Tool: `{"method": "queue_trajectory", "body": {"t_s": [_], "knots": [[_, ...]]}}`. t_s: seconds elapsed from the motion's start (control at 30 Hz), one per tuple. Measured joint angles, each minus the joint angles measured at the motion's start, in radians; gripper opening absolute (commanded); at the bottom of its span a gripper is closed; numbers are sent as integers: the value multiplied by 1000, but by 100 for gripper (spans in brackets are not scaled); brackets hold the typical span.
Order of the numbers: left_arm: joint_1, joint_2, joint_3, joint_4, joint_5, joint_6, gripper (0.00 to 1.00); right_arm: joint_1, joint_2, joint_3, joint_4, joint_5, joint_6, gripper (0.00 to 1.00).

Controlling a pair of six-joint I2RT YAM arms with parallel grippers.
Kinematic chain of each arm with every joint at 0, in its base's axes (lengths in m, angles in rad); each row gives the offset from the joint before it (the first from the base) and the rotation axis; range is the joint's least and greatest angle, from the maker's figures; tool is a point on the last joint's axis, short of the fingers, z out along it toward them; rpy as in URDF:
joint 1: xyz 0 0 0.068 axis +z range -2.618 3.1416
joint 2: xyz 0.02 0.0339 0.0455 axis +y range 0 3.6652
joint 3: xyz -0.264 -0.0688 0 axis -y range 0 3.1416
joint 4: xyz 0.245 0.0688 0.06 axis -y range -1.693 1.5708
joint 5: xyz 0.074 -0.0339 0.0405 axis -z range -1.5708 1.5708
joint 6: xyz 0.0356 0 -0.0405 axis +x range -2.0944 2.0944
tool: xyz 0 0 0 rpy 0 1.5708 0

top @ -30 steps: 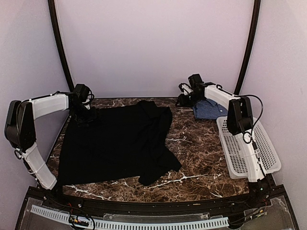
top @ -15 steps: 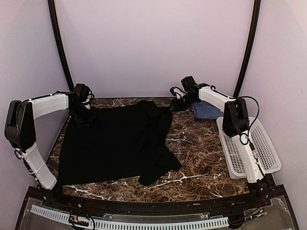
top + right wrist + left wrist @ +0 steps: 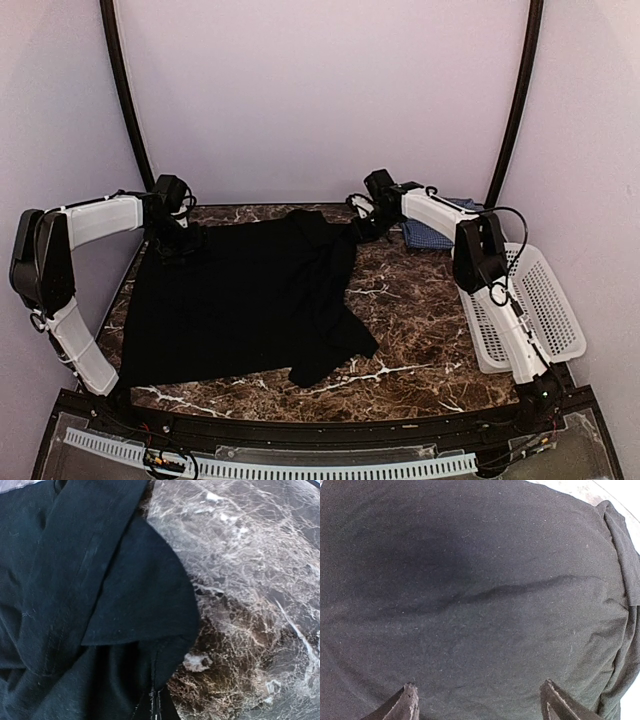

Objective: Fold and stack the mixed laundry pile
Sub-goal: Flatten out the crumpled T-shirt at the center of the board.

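Observation:
The large black garment [image 3: 250,295] lies spread over the left and middle of the marble table [image 3: 420,320]. The blue-and-white checked shirt [image 3: 430,236] lies folded at the far right, behind my right arm. My right gripper [image 3: 362,226] is at the black garment's far right corner. In the right wrist view it [image 3: 156,706] is shut, with the edge of the black cloth [image 3: 100,605] running into its tips. My left gripper [image 3: 178,246] hovers over the garment's far left corner. Its fingertips [image 3: 410,702] stand wide apart above flat black cloth [image 3: 470,590], holding nothing.
A white perforated basket [image 3: 550,310] stands at the right edge of the table, beside my right arm. Bare marble [image 3: 250,580] shows to the right of the black garment. Walls close in on the back and both sides.
My right arm swung left, away from the checked shirt to the black garment's far right corner, and its jaws closed there. The left arm stayed still.

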Motion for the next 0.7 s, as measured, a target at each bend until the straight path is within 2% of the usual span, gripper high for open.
{"method": "queue_trajectory", "body": {"t_s": [0.2,0.4,0.63,0.67,0.7], "knots": [[0,6,2,-5,-21,-1,83,-2,-1,0,1,107,-3,0],[5,58,19,-37,-78,-9,83,-55,-2,39,12,242,-22,0],[7,76,19,-50,-84,-13,82,-112,-2,89,117,381,-88,0],[7,76,19,-50,-83,-13,83,-115,-1,95,137,402,-105,2],[7,76,19,-50,-82,-13,83,-116,0,100,154,417,-119,15]]}}
